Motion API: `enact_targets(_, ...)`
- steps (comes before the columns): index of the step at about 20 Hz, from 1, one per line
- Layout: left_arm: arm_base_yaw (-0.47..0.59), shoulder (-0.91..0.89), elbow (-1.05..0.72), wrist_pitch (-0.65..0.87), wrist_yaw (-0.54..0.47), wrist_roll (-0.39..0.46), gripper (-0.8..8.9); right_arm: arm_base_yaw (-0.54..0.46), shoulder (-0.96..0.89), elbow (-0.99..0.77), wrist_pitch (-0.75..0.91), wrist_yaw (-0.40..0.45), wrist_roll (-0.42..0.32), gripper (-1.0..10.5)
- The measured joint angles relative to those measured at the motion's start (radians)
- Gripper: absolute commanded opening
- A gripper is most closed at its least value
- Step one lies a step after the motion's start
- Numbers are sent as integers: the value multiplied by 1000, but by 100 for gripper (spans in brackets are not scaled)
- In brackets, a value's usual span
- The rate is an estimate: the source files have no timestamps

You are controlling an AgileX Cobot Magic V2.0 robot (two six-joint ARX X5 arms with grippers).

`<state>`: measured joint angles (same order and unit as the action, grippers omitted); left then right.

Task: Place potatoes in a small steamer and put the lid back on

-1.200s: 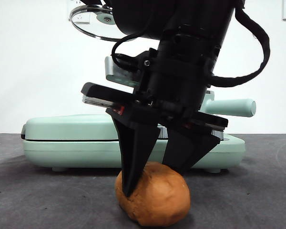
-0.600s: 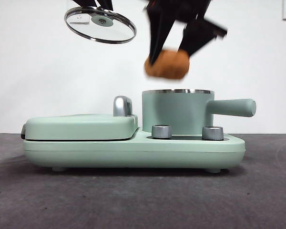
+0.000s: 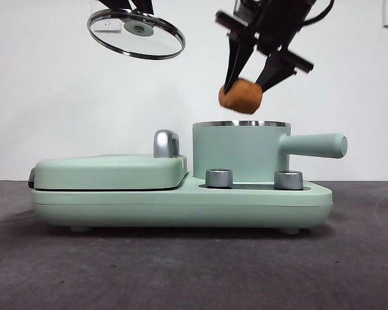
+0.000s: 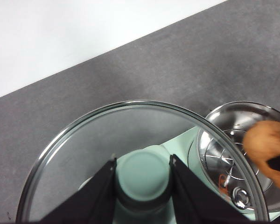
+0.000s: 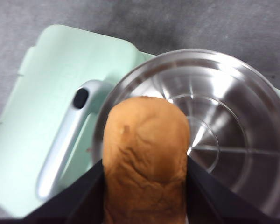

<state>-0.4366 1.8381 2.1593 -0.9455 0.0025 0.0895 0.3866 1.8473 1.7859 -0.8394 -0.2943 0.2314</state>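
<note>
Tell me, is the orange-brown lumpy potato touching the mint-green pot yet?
Apart. The front view shows white wall between the potato, held by the right gripper, and the pot's steel rim.

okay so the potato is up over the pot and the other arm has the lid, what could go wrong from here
1. The right gripper holds the potato above the steamer but toward its griddle-side rim, as the right wrist view shows. Released here, it might clip the steel rim and bounce out.
2. The left gripper grips the lid only by its small knob, and the lid hangs tilted. It might slip, or land askew on the rim.
</note>
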Motion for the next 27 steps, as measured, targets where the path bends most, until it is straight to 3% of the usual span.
enact_targets(8, 0, 0, 0, 0, 0, 0, 21, 0, 119, 1, 15, 7, -13, 121)
enact_targets(9, 0, 0, 0, 0, 0, 0, 20, 0, 119, 1, 13, 6, -21, 161)
enact_targets(12, 0, 0, 0, 0, 0, 0, 19, 0, 119, 1, 4, 6, -41, 426)
enact_targets(19, 0, 0, 0, 0, 0, -1, 19, -1, 94, 79, -107, 10, -63, 428)
enact_targets(23, -2, 0, 0, 0, 24, -11, 18, -1, -55, 121, -291, 170, -140, 418)
enact_targets(27, -17, 0, 0, 0, 49, -23, 18, -2, -105, 84, -496, 343, -158, 379)
